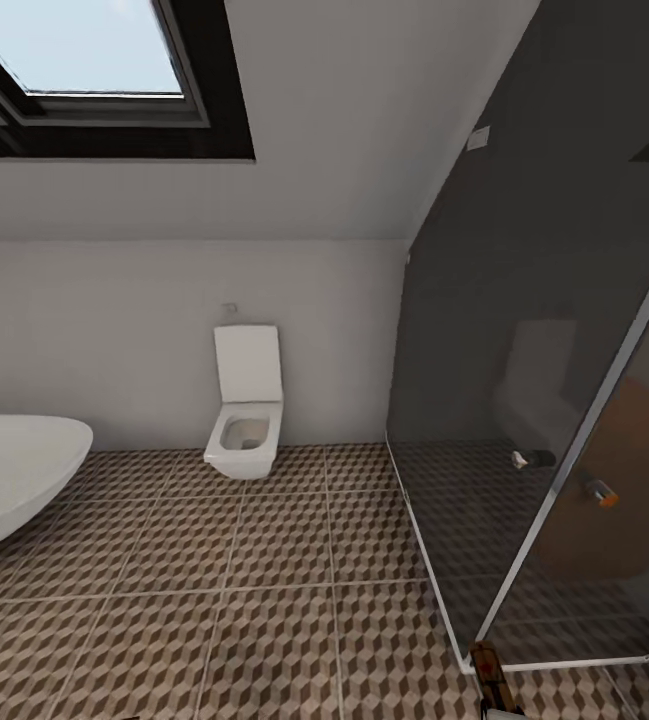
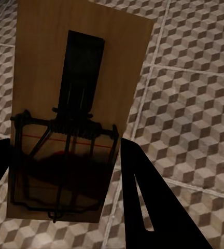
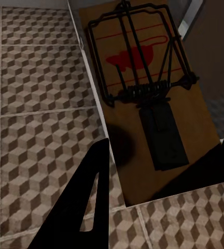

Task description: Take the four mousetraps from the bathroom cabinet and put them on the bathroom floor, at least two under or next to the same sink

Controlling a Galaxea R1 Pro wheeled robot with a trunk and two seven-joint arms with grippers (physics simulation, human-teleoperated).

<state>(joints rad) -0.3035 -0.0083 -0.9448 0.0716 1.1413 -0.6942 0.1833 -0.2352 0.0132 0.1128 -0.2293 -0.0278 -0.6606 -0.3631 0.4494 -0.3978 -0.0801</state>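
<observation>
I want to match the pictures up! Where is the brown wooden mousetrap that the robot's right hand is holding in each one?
Head view: probably the small brown wooden mousetrap at the bottom edge, by the dark glass screen's foot.
Right wrist view: the same trap, large, held by the right hand.
Left wrist view: a second mousetrap, in the left hand.
Shared landmark: the cube-patterned floor tiles.

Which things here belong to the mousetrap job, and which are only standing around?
For the job:
- mousetrap in left gripper
- second mousetrap in right gripper
- bathroom floor

Not for the job:
- toilet
- bathtub
- glass shower screen
</observation>
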